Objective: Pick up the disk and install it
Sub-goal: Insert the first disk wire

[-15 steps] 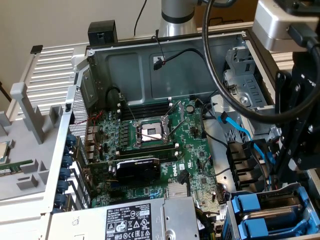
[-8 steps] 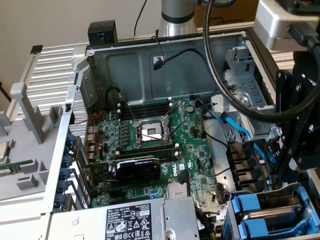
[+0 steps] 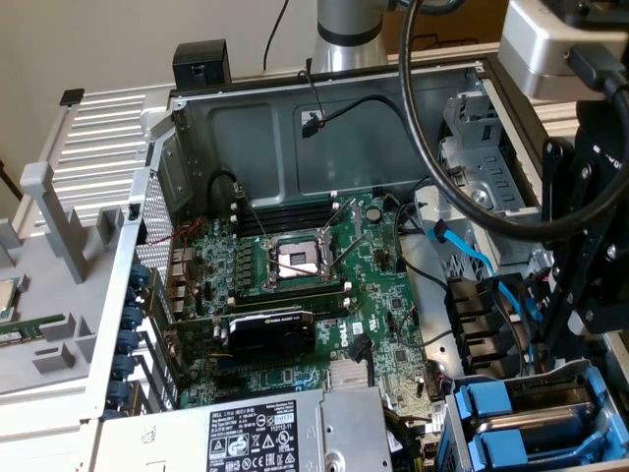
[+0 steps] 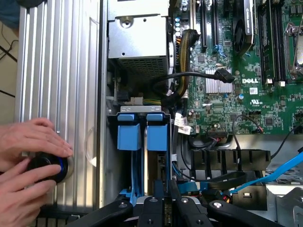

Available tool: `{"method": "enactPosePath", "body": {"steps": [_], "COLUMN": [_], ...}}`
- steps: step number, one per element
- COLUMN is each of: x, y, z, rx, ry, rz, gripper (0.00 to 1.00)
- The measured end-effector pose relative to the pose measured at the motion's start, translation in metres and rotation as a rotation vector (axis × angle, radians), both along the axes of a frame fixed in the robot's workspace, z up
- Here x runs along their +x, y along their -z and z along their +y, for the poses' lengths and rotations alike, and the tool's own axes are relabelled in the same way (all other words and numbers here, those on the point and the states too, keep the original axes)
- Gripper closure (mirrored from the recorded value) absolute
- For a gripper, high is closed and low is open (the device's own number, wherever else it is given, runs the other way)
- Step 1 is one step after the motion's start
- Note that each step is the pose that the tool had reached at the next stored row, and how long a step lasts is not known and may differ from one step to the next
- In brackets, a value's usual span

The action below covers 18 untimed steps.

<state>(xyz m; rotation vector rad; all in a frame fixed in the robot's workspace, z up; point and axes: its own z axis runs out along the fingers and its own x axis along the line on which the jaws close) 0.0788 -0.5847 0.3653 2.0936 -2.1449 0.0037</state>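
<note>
Tool: the black multi-link gripper (image 4: 165,190) has its jaws drawn narrow, almost together. I cannot tell whether they pinch anything.
Disk: the flat silver-metal hard drive with bright blue plastic rails (image 4: 156,142) stands on edge in the grey sheet-metal drive cage (image 4: 110,142). It is straight ahead of the fingertips, with its bare metal face running back toward them.
Neighbour: a second blue-railed drive carrier (image 4: 129,137) sits just beside the disk, on the side away from the green motherboard (image 4: 227,104).
Cables: a flat light-blue ribbon cable (image 4: 265,177) lies close beside the tool's outer links. A thick black cable (image 4: 189,75) crosses farther ahead, beyond the cage.
Hands: a person's hands (image 4: 23,161) rest on a round black knob (image 4: 46,169), well apart from the tool and outside the case wall.
Risk, jamming: a push that is slightly off the cage's axis would probably wedge the blue rails against the cage wall or the neighbour.
Risk, slipping: with the jaws this narrow, contact with the thin edge looks small. The tips could slide off and strike the cage.
Risk, half-seated: how deep the disk sits is hidden, so it may look home while not yet latched.
Risk, snagging: the spread links could catch the ribbon cable and drag its plug.
</note>
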Motion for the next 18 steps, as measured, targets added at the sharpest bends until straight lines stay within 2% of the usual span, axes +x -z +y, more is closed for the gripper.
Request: {"method": "enactPosePath", "body": {"steps": [7,18], "x": [-0.0052,-0.0056], "y": [0.0005,0.0040], "z": [-0.0001,-0.0004], "rx": [-0.0016,-0.0031], "ry": [0.000,0.000], "rz": [-0.0004,-0.0032], "gripper": [0.84,0.84]}}
